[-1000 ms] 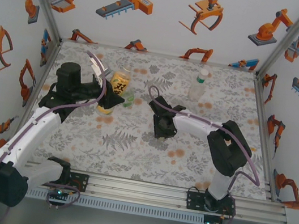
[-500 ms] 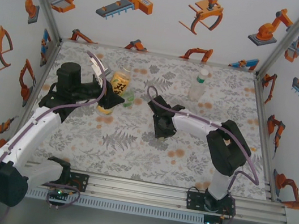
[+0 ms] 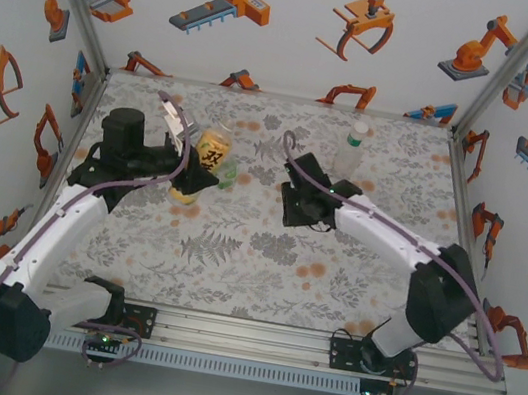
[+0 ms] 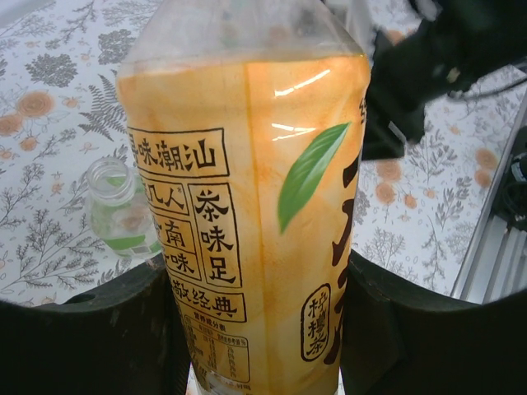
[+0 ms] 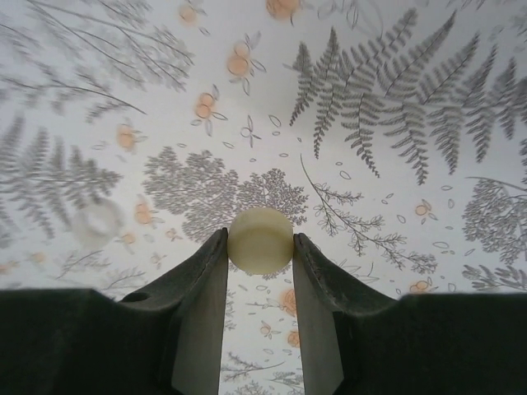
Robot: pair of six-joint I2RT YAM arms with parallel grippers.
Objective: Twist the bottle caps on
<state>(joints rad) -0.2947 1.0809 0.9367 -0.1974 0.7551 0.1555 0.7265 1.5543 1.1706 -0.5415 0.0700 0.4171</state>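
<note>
My left gripper (image 3: 199,173) (image 4: 259,329) is shut on the lower body of the yellow bottle (image 3: 213,152) (image 4: 247,197), which leans a little; its mouth is out of the left wrist view. Just behind it stands the short green-tinted bottle (image 3: 227,173) (image 4: 117,207), uncapped. A pale cream cap (image 5: 260,239) is pinched between the fingertips of my right gripper (image 5: 260,247) (image 3: 291,202), held above the printed table. A pale, blurred ring shows to the left in the right wrist view. The clear bottle (image 3: 351,149) with the white-green label stands at the back right.
The right arm's dark wrist (image 4: 428,74) sits close to the right of the yellow bottle. The floral table (image 3: 234,253) is bounded by white printed walls and an aluminium rail (image 3: 321,344) along the near edge.
My right gripper has risen off the table with the cap as the arm stretched out. The yellow bottle in my left gripper has tilted slightly.
</note>
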